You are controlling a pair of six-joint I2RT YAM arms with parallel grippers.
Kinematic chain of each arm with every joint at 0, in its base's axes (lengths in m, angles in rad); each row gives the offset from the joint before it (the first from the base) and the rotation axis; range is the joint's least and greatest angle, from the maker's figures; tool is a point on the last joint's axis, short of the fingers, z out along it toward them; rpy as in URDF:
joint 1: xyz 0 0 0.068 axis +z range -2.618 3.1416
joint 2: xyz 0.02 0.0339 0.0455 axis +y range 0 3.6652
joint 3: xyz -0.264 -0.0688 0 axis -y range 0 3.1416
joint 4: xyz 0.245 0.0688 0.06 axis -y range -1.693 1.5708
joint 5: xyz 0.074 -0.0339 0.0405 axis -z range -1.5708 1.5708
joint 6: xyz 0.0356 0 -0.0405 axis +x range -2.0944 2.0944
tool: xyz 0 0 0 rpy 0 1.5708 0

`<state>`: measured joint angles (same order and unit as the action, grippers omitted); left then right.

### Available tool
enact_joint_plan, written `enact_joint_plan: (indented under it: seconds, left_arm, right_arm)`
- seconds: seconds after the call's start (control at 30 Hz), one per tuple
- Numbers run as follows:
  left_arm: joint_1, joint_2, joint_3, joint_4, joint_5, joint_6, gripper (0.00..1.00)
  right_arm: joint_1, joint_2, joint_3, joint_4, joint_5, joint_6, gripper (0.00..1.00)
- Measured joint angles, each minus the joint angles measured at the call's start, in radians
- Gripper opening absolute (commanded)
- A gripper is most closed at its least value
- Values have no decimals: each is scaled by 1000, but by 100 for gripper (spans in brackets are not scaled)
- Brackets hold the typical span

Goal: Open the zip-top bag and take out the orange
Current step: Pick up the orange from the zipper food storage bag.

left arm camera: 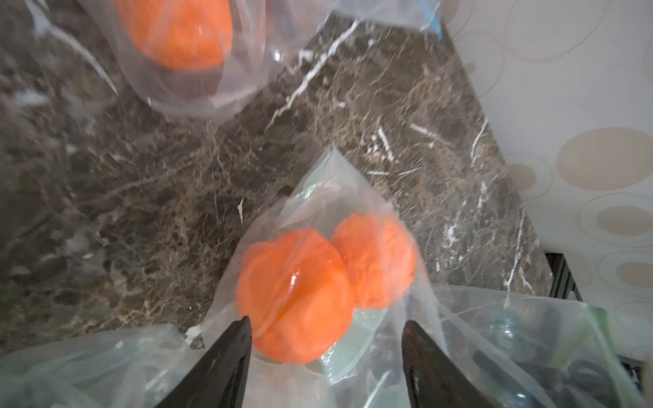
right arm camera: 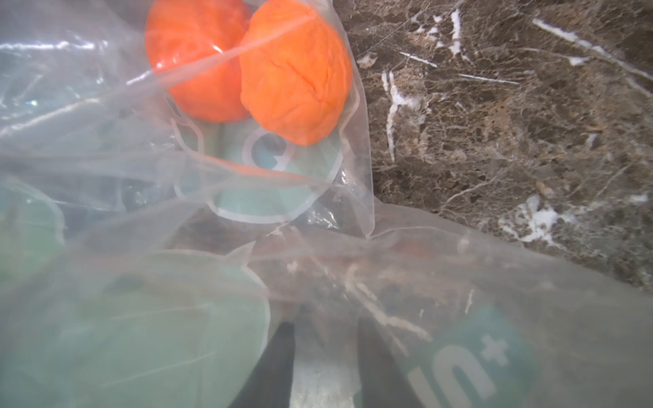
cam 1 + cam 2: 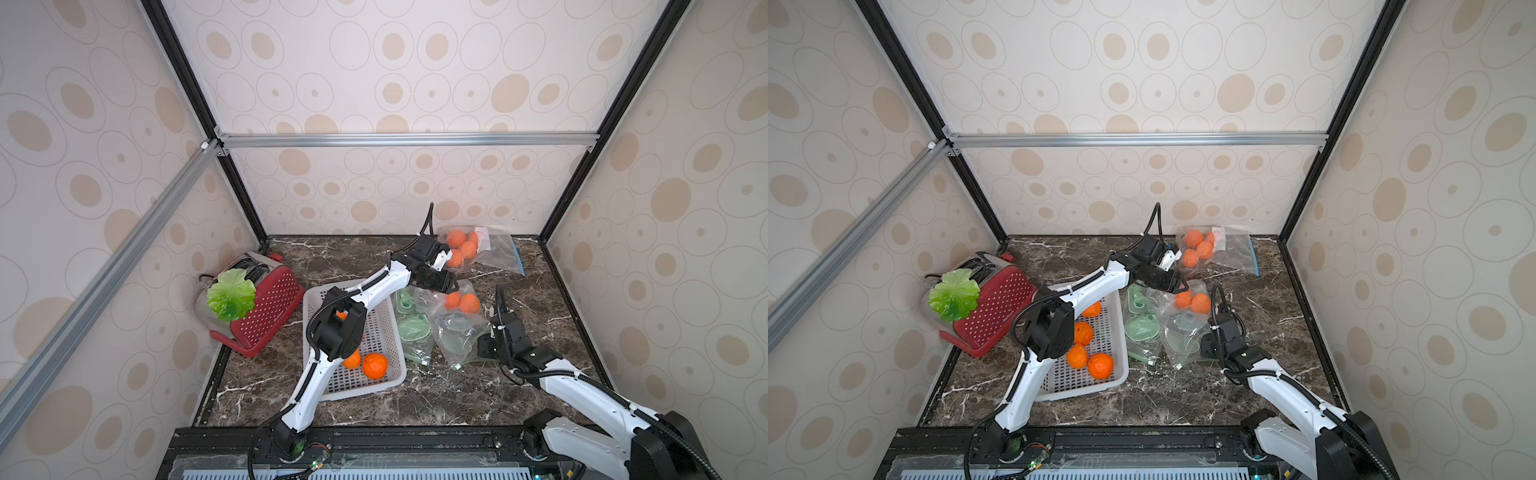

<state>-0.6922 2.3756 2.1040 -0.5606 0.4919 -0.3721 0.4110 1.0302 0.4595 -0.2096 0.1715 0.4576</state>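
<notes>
I take the step in hand to be the reach for the nearer round orange fruit (image 1: 295, 296) inside the clear crumpled zip-top plastic bag (image 3: 457, 332); it sits touching a second orange (image 1: 376, 261) at the bag's far end, on the dark veined marble tabletop (image 3: 436, 399) to the right of the white perforated plastic basket (image 3: 365, 390); film lies across both fruits in the left wrist view, and I cannot tell whether the mouth is open.

To do this well, I want the fingers to enter through the mouth, not press on the film from outside; I would centre the nearer fruit between them, close gently on its widest part so it does not squirt towards its neighbour, then draw it out along the bag's length while the other arm pins the plastic down.

The left gripper (image 1: 327, 322) stands partly open and empty; one fingertip is just beside the nearer fruit, the other apart from it; the left arm stretches forward and across above the basket, elbow raised, wrist tipped down at the fruit.

The right gripper (image 2: 325, 323) lies low at the bag's near end, fingers a little apart behind film; I cannot tell whether they pinch plastic; its forearm runs low, pointing in at the bag.
</notes>
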Motion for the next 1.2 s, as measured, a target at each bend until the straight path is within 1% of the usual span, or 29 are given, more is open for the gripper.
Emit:
enact_joint_plan:
  seconds: [0.1, 0.13, 0.17, 0.27, 0.33, 0.37, 0.47, 0.57, 0.63, 0.8, 0.9, 1.0, 1.2]
  left_arm:
    - [-13, 13, 13, -18, -2, 6, 55]
    - [-18, 13, 18, -19, -3, 10, 49]
    - [-22, 13, 26, -23, -3, 10, 39]
    - [-28, 12, 36, -16, 1, 12, 17]
    - [-29, 11, 32, -5, 5, 5, 4]
    - [-29, 10, 29, 4, 9, 7, 0]
    - [-29, -2, 14, 33, 24, 3, 0]
    - [-29, -49, -33, 72, 39, 4, 0]
    - [-29, -117, -105, 119, 50, 5, 0]
    - [-47, -286, -242, 248, 107, 6, 0]
    - [-62, -346, -297, 341, 158, 3, 0]
    - [-71, -351, -317, 398, 184, 3, 0]
    - [-74, -280, -321, 410, 175, -7, 0]
  right_arm:
    - [0, 0, 0, 0, -8, 0, 35]
    - [0, 0, 0, 0, -11, 0, 35]
    - [0, 0, 0, 0, -13, 0, 35]
    - [0, 1, 0, 1, -22, 0, 35]
    - [0, 2, 0, 2, -33, -3, 35]
    - [0, 3, -1, 4, -41, -3, 36]
    - [0, 8, -8, 15, -61, -7, 38]
    - [0, 15, -12, 14, -64, -5, 43]
    - [0, 14, -15, 16, -58, 2, 45]
    - [-1, -17, -49, 24, -21, 14, 45]
    - [-1, -42, -76, 50, -14, 20, 46]
    - [-1, -50, -100, 90, -14, 27, 46]
    - [-1, -33, -107, 122, -13, 29, 64]
